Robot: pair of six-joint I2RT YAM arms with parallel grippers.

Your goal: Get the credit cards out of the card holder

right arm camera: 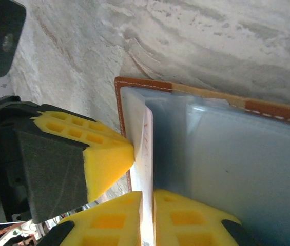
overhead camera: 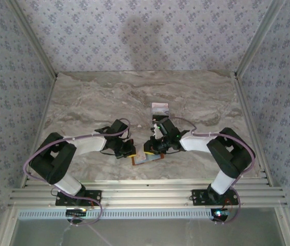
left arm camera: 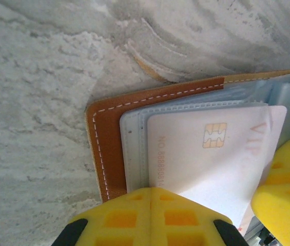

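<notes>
Two pincers: the left pincer point(overhead camera: 126, 148) and right pincer point(overhead camera: 155, 145) meet over the card holder point(overhead camera: 148, 158), which lies open on the marble tabletop point(overhead camera: 93, 102) near the front edge, between the arms.
Right grip: the right pincer is closed narrow on one end of a white card point(left arm camera: 206, 159); its own wrist view shows the card edge-on between the yellow pads.
Why held so: the hold is on the card's VIP-marked end, so a pull along its length would likely slide it clear of the clear sleeves point(right arm camera: 247, 169).
Left grip: the pads are together with no gap showing, and the tip rests on the holder's brown stitched edge. Whether a layer is nipped between them I cannot tell.
Why placed so: it looks like a hold-down, to stop the light holder from dragging along with the card.
White card: chip and printed number face up, over the sleeves. How far it is tucked in I cannot tell.
Loose piece: a small pale rectangle point(overhead camera: 160, 108) lies apart, farther back on the tabletop. It is probably a card already out, but too small to be sure.
Left arm point(overhead camera: 91, 145): elbow out to the left, forearm reaching inward and low.
Right arm point(overhead camera: 201, 141): mirrored, elbow out to the right, forearm angled in.
</notes>
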